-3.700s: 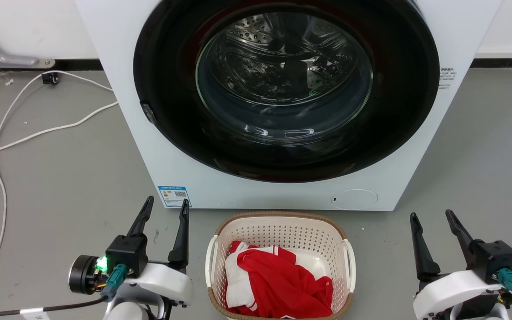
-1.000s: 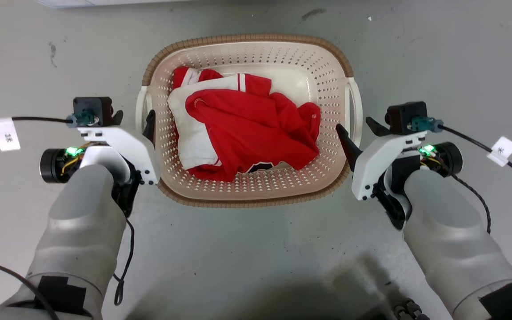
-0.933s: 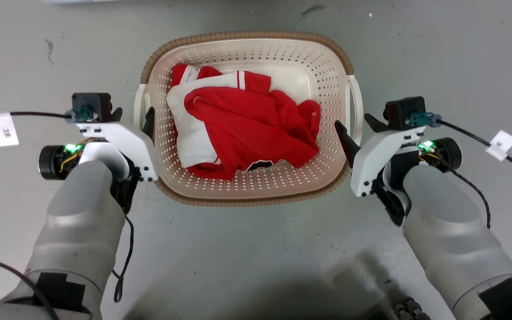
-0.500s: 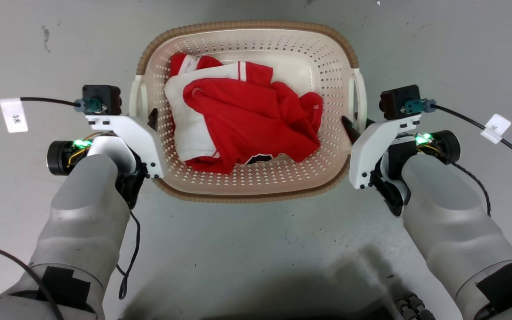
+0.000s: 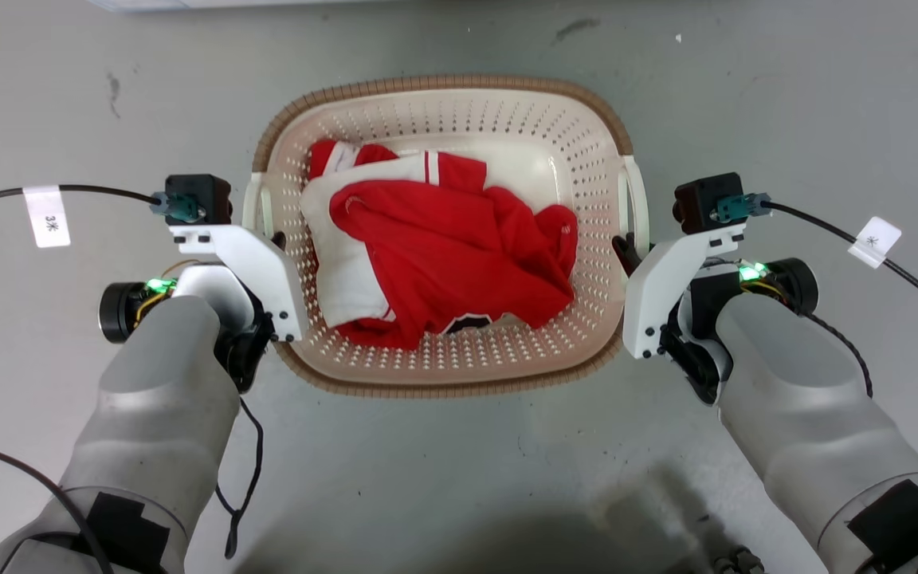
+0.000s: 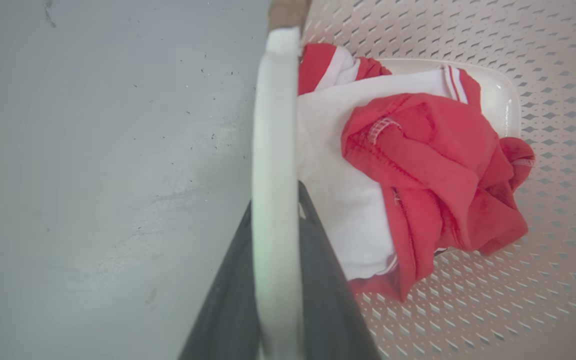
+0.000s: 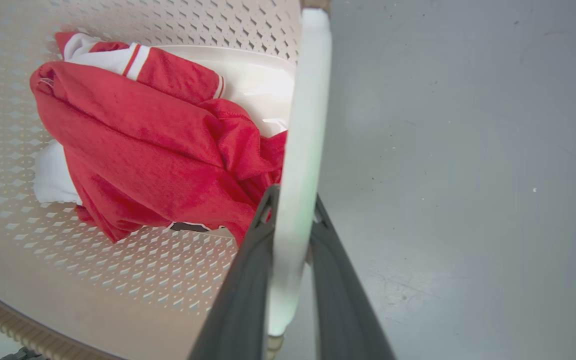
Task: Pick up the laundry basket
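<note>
Holding red clothes (image 5: 459,255), the laundry basket (image 5: 443,82) has left gripper (image 6: 274,207) and right gripper (image 7: 294,197) jaws clamping its handles (image 5: 641,199).

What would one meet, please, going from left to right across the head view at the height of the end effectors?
Left cable tag → left end effector → clothes in the basket → right end effector → right cable tag.

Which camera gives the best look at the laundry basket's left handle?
The left wrist view: the left handle runs up the middle, clamped between the two dark fingers of the left gripper. The head view shows it partly behind that arm's white bracket. The right wrist view shows the opposite handle of the laundry basket.
</note>
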`<state>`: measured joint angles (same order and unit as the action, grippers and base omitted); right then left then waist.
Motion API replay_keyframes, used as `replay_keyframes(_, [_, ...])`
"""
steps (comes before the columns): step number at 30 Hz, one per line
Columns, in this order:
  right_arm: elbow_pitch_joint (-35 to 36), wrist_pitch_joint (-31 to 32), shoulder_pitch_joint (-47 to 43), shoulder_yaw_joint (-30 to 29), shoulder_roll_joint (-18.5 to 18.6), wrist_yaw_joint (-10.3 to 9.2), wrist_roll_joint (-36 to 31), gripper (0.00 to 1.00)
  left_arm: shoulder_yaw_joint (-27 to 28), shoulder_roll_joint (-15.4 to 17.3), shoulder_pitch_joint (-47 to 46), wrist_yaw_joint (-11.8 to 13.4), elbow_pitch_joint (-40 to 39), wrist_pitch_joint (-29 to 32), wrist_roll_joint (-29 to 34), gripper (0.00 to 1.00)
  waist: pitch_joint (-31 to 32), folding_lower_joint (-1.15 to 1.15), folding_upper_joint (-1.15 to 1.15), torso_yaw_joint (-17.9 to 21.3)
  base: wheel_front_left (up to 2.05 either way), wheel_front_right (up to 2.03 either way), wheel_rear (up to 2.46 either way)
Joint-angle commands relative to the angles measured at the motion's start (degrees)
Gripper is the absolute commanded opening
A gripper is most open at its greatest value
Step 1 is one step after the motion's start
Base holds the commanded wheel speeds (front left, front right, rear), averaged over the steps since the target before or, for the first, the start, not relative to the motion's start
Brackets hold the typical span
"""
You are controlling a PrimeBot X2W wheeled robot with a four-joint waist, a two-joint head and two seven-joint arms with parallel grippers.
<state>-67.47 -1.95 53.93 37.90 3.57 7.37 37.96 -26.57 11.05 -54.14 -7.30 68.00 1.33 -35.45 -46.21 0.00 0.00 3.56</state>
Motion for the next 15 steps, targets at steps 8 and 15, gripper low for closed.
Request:
replay_keyframes(8, [-1.4, 3.94, -2.79, 3.08, -1.4, 0.35, 4.12, 0.0, -4.72, -2.69, 2.81, -0.5, -0.27, 4.57, -3.88, 0.0, 9.29, 0.0, 0.0, -1.02, 0.0, 0.0, 0.0])
replay_keyframes(15, [-3.18, 8.69, -5.69, 5.25, -1.5, 0.42, 5.75, 0.0, -7.77, -4.04, 6.42, -0.53, -0.19, 8.61, -7.87, 0.0, 19.02, 0.0, 0.0, -2.02, 0.0, 0.0, 0.0])
